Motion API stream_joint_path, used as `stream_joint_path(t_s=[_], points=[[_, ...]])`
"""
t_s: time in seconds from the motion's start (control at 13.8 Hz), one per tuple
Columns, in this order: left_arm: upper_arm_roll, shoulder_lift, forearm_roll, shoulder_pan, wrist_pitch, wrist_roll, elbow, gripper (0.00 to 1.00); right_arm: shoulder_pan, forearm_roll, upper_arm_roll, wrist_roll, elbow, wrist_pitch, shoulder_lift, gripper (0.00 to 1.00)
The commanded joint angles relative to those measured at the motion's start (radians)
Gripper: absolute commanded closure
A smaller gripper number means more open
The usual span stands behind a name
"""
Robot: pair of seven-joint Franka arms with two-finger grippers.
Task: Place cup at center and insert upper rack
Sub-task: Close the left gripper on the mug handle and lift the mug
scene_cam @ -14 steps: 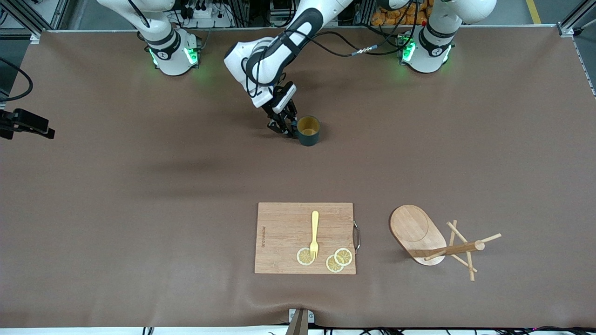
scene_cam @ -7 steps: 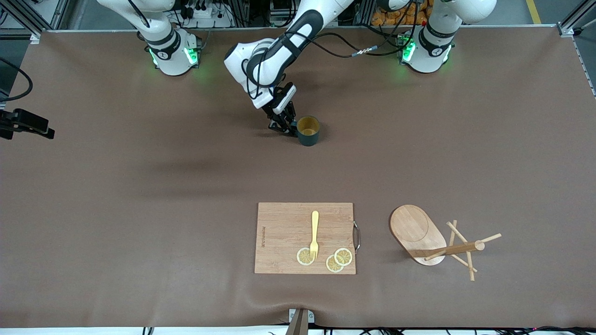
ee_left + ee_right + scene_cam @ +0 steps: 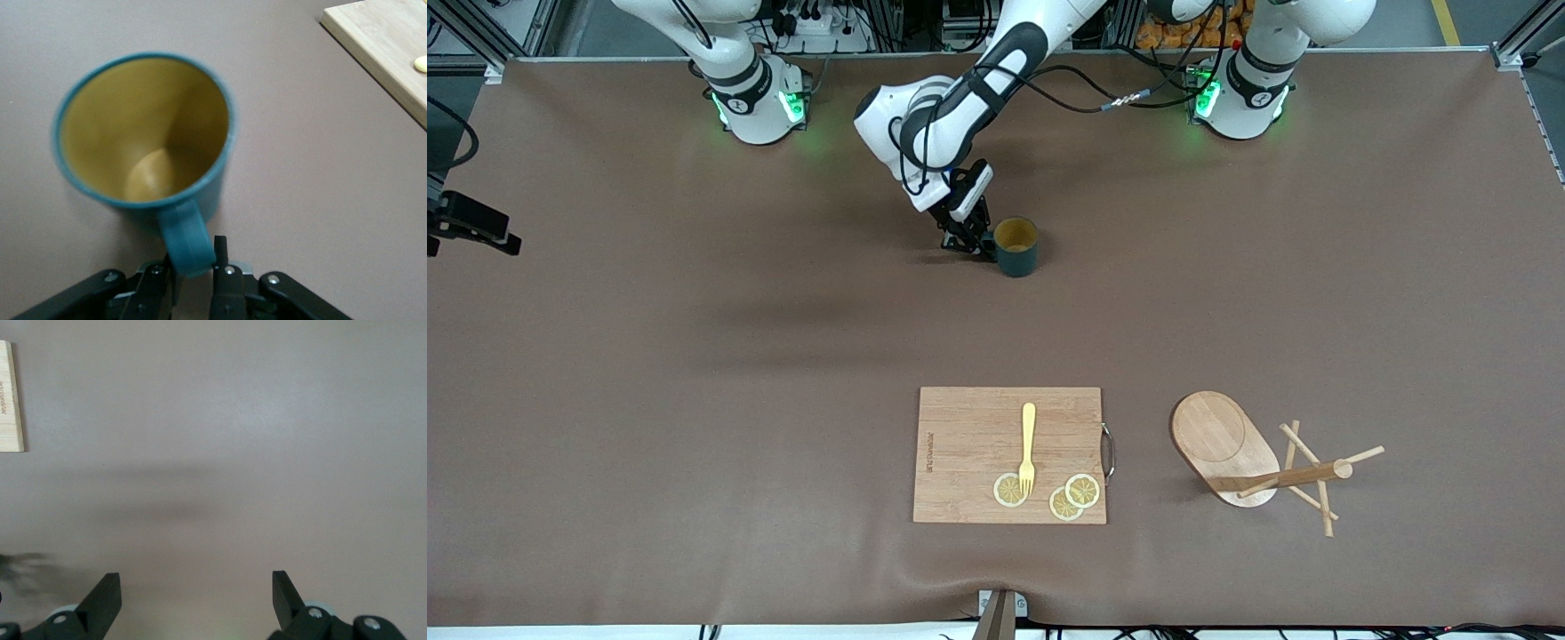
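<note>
The cup (image 3: 1016, 247) is dark teal with a yellowish inside and stands upright on the brown mat, near the robots' bases. My left gripper (image 3: 971, 245) is low beside it. In the left wrist view the cup (image 3: 143, 133) takes up much of the left half, and the left gripper (image 3: 193, 257) is shut on its handle (image 3: 188, 240). The upper rack (image 3: 1254, 462), a light wooden mug tree, lies on its side with its oval base (image 3: 1221, 440) tipped up, nearer the front camera toward the left arm's end. My right gripper (image 3: 197, 587) hangs open above bare mat and holds nothing.
A wooden cutting board (image 3: 1009, 453) with a yellow fork (image 3: 1028, 444) and lemon slices (image 3: 1074, 496) lies beside the rack, near the front edge. Its corner shows in the left wrist view (image 3: 387, 47) and its edge in the right wrist view (image 3: 8, 397).
The left gripper's fingers have drawn together on the cup's handle. The cup has stayed where it was. The right gripper is still open.
</note>
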Motion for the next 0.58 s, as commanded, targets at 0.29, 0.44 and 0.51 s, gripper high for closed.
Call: stream_joint_path(t_s=[0.29, 0.44, 0.51], points=[[-0.009, -0.029, -0.039, 0.021, 0.006, 0.057, 0.019, 0.9, 0.015, -0.004, 0.003, 0.006, -0.03, -0.004, -0.036, 0.0], [-0.006, -0.051, -0.062, 0.027, 0.005, 0.099, 0.024, 0.92, 0.013, -0.004, 0.003, 0.006, -0.03, -0.004, -0.033, 0.0], [-0.008, -0.063, -0.064, 0.036, 0.005, 0.107, 0.024, 0.94, 0.015, -0.004, 0.003, 0.006, -0.03, -0.004, -0.033, 0.0]])
